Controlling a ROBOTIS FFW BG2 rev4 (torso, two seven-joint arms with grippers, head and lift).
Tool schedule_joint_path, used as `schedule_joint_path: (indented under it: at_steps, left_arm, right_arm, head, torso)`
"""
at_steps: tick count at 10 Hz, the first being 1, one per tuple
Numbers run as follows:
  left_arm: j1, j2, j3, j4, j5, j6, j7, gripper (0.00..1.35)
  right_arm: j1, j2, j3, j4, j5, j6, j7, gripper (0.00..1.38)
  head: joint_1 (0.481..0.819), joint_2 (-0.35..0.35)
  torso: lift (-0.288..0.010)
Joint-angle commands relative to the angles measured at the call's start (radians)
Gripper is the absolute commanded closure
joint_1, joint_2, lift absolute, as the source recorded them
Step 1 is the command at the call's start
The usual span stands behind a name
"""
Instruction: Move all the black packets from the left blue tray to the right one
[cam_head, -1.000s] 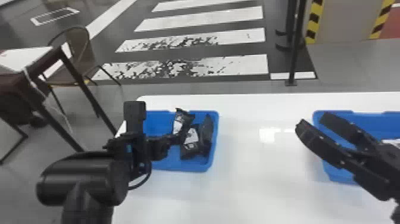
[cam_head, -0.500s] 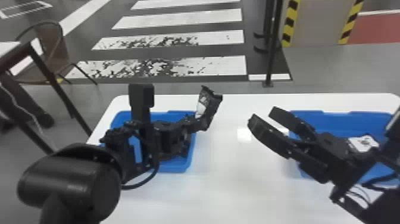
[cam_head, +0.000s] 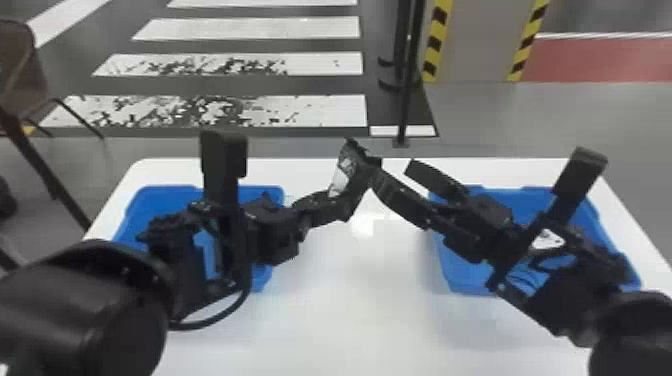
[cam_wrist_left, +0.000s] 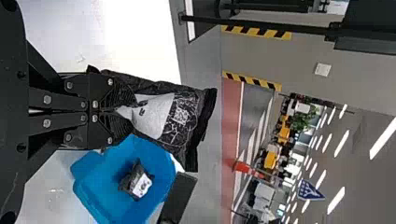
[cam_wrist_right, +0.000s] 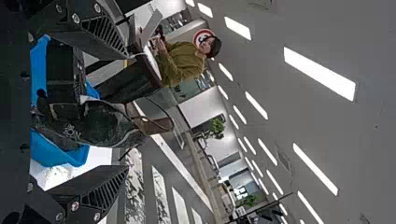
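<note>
Showing a pale grey-white panel printed with a small square code, the black packet is glossy and creased, with a stiff dark band across its far end. It is held in the air, left of the right blue tray. The left gripper has its fingers closed on one end, and the rest juts out past the tips. Spread wide and gripping nothing, the right gripper has the packet between its fingers; touch I can't tell. Another black packet lies inside that tray.
</note>
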Motion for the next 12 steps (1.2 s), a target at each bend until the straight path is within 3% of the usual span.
schedule_joint_path:
  at_steps: [1,4,5,6,7,11,12]
  left_arm:
    - [-0.006,0.001,-0.014,-0.001,0.014,-0.005,0.0,1.22]
    - [-0.021,0.007,-0.043,-0.001,0.05,-0.01,0.0,1.22]
    - [-0.023,0.007,-0.047,-0.001,0.056,-0.01,0.0,1.22]
    - [-0.023,0.007,-0.047,-0.001,0.056,-0.005,0.0,1.22]
    - [-0.023,0.007,-0.043,-0.001,0.056,-0.003,0.0,1.22]
    - [-0.021,0.006,-0.039,-0.001,0.064,-0.01,0.0,1.2]
    - [-0.019,0.004,-0.033,0.002,0.072,-0.018,0.005,1.04]
  right_arm:
    - [-0.02,0.0,0.007,0.022,0.005,0.0,0.0,0.2]
    - [-0.067,0.0,0.019,0.068,0.031,0.0,-0.003,0.2]
    - [-0.079,0.0,0.025,0.078,0.029,0.0,-0.003,0.35]
    - [-0.089,-0.003,0.031,0.09,0.023,0.002,-0.003,0.98]
    - [-0.086,-0.003,0.031,0.09,0.021,0.0,-0.003,1.27]
    - [-0.074,-0.002,0.049,0.09,-0.007,-0.025,-0.003,1.28]
    - [-0.074,0.0,0.051,0.093,-0.019,-0.027,-0.003,1.28]
  head:
    - [0.695,0.018]
    - [0.695,0.0]
    - [0.695,-0.01]
    - [0.695,-0.014]
    - [0.695,-0.014]
    - [0.695,-0.009]
    - [0.695,-0.004]
  torso:
    - [-0.14]
    - [-0.14]
    - [-0.14]
    - [-0.14]
    - [-0.14]
    - [-0.14]
    - [-0.14]
